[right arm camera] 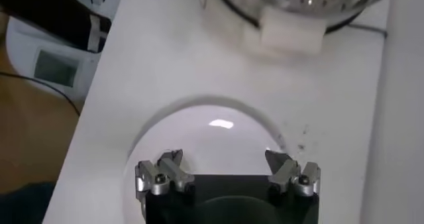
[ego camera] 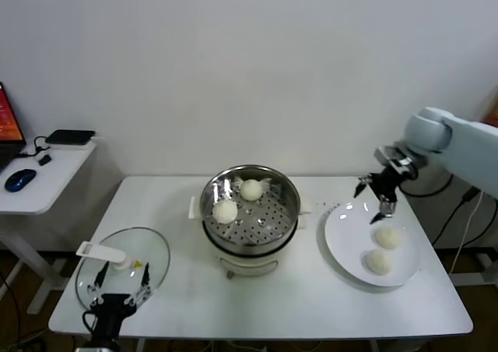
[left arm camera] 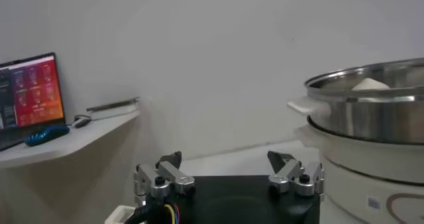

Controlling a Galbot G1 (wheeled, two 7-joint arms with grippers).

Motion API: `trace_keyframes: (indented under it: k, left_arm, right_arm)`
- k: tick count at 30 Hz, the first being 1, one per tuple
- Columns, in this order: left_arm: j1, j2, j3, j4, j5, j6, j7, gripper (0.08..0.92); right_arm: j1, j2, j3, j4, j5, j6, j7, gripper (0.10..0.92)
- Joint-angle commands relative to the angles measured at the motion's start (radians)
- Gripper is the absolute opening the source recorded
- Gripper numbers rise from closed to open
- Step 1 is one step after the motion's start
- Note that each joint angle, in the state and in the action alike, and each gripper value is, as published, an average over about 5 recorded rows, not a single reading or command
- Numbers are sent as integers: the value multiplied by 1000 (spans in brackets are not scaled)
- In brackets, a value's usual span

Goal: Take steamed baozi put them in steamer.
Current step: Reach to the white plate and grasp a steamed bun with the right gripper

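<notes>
The steel steamer (ego camera: 285, 190) stands mid-table on its white cooker base and holds two baozi, one at the back (ego camera: 250, 189) and one at the left (ego camera: 225, 211). Two more baozi (ego camera: 387, 237) (ego camera: 379, 262) lie on the white plate (ego camera: 342, 235) at the right. My right gripper (ego camera: 375, 198) is open and empty, hovering above the plate's far edge, just behind the nearer-to-it baozi. In the right wrist view its open fingers (right arm camera: 171, 169) frame bare plate (right arm camera: 199, 132). My left gripper (ego camera: 118, 283) is open and parked well above the table at the front left.
A round glass lid (ego camera: 156, 251) with a white handle lies at the table's front left, by my left gripper. A side desk (ego camera: 47, 173) with a mouse and laptop stands to the left. The steamer (left arm camera: 371, 106) shows in the left wrist view.
</notes>
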Motion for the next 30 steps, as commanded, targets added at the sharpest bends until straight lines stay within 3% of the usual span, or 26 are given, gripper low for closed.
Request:
trace_keyframes:
  k: [1,30]
  left_arm:
    - [2,-1,1,0,0,-1,0,823]
    - [-15,-6,3,19,1,3,-5,823]
  right_arm:
    - [-296,-99,210,-29,-184,23,0,823]
    - [-437,52,290,-157,-287,39,31,823]
